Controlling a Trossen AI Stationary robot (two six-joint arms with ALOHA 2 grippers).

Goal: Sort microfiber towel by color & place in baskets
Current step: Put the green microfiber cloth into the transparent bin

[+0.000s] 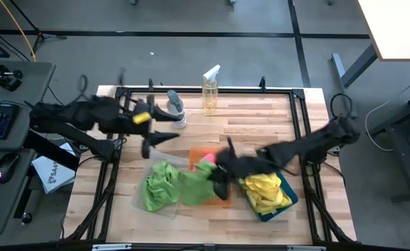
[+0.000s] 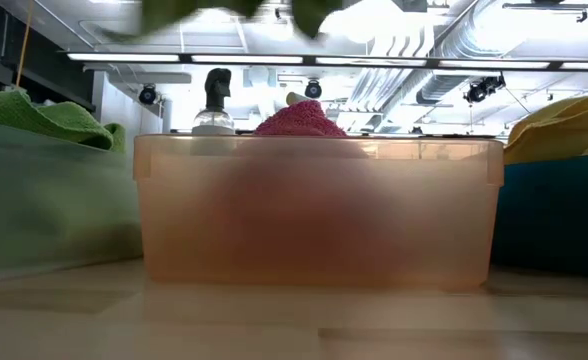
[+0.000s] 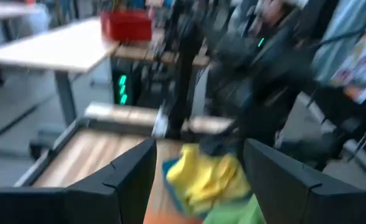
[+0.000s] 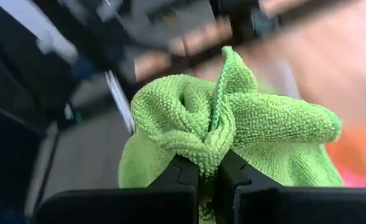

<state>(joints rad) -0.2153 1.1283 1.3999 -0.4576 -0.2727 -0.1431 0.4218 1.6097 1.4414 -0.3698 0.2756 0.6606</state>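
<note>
Wooden slats make up the pale bench (image 1: 107, 209) I see from above, framed by a black rail, with bare wood along its near edge and left side. My right gripper (image 1: 222, 187) hangs over the translucent orange plastic basket (image 1: 199, 155), holding a lime green fuzzy towel (image 1: 194, 183) just beside the clear plastic basket (image 1: 171, 209), where more green cloths (image 1: 160, 187) lie. Yellow fuzzy towels (image 1: 266, 192) fill the teal-blue plastic basket (image 1: 283, 203). A hot pink cloth (image 1: 206, 160) sits in the orange basket. My left gripper (image 1: 156, 139) is moving near the back left, beside two spray bottles (image 1: 211, 89).

From bench height, the orange basket (image 2: 319, 210) fills the middle, pink cloth (image 2: 300, 120) peeking over its rim; ceiling lights and ducts show beyond.

My left wrist view shows its fingers (image 3: 130, 180) apart, nothing between them, yellow towels (image 3: 203, 177) ahead.

My right wrist view alone shows the fingers (image 4: 236, 177) clamped on the green towel (image 4: 233, 118).
</note>
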